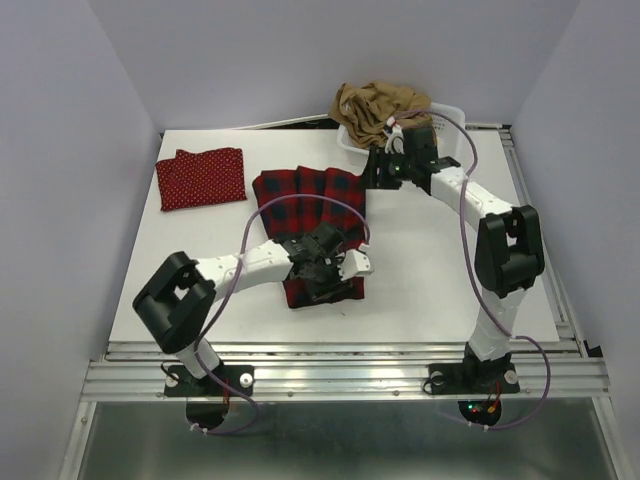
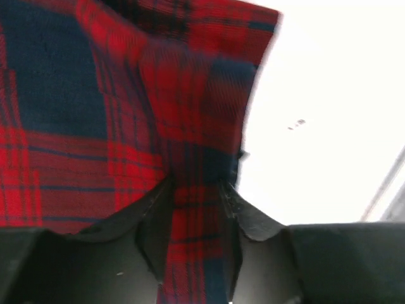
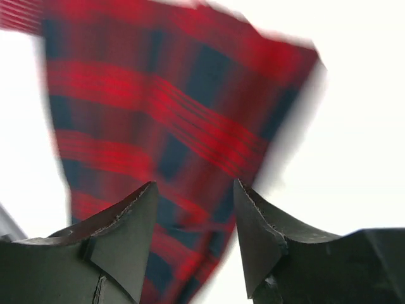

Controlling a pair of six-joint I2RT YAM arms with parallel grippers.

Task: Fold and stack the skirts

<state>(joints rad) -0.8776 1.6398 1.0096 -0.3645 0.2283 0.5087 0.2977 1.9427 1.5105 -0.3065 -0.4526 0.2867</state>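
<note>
The red-and-black plaid skirt [image 1: 305, 200] lies in the middle of the table. My left gripper [image 1: 325, 262] is at its near edge, and in the left wrist view a band of plaid cloth [image 2: 196, 215] fills the gap between its fingers, but my left gripper [image 2: 195, 183] is opening, not shut on it. My right gripper [image 1: 383, 172] hovers by the skirt's far right corner. In the right wrist view it [image 3: 195, 185] stands open above the blurred plaid skirt [image 3: 158, 107]. The red dotted skirt [image 1: 200, 178] lies folded at the left. The tan skirt [image 1: 378, 108] is heaped in the basket.
A white mesh basket [image 1: 350, 143] stands at the back right, just behind my right gripper. The metal frame rail [image 1: 340, 350] runs along the near edge. Bare white table [image 1: 430, 260] shows to the right of the plaid skirt.
</note>
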